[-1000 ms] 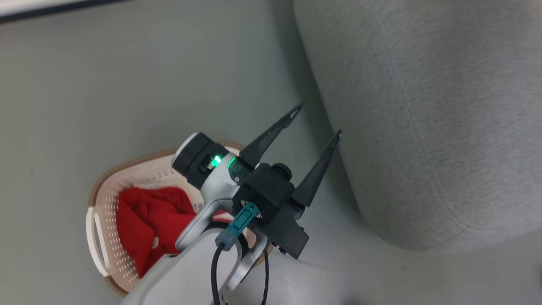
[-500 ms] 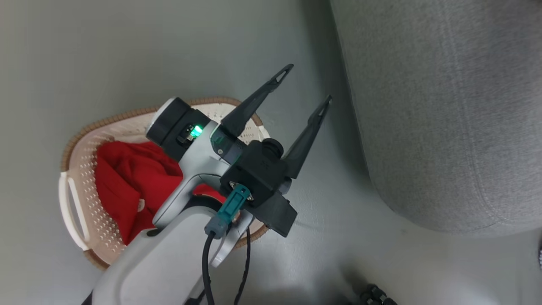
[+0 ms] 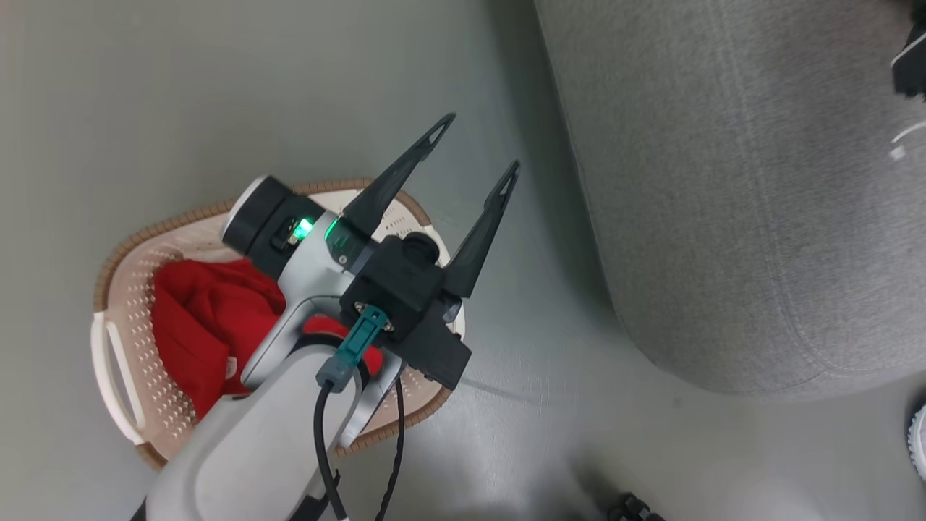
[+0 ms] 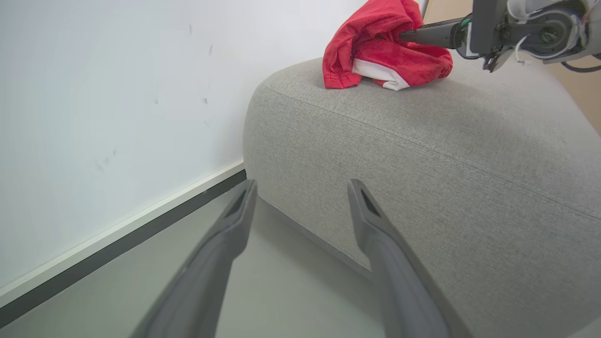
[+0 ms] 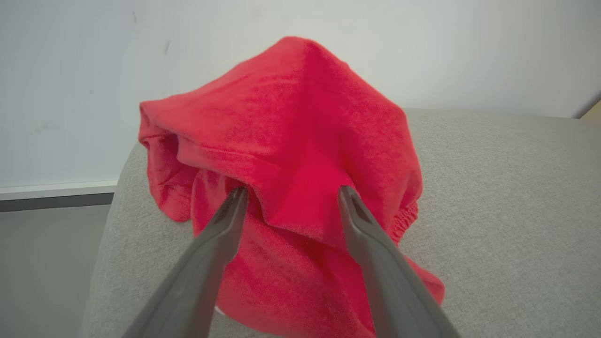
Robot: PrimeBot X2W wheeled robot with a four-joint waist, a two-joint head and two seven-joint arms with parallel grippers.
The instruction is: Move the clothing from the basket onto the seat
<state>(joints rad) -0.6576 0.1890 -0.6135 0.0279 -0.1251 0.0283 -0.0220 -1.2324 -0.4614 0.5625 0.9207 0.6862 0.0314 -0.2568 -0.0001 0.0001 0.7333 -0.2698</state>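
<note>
**A:** Which step is in hand?

**B:** Depositing the first red garment on the seat. The right gripper has its jaws wide. A fold lies between them at frame centre, the tips touch cloth, and nothing looks clamped.

**A:** Next move?

**B:** Probably draw back clear of the fold, then fetch the second red garment from the basket, lower left of the head view. The left gripper, jaws wide and empty, hangs over the basket's right edge.

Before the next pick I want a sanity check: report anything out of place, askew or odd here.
Nothing is spilled or damaged. The one oddity: the red garment on the sofa sits in a peaked heap near the rounded end, a fold standing between the right gripper's open fingers. A second red garment lies in the basket.
</note>
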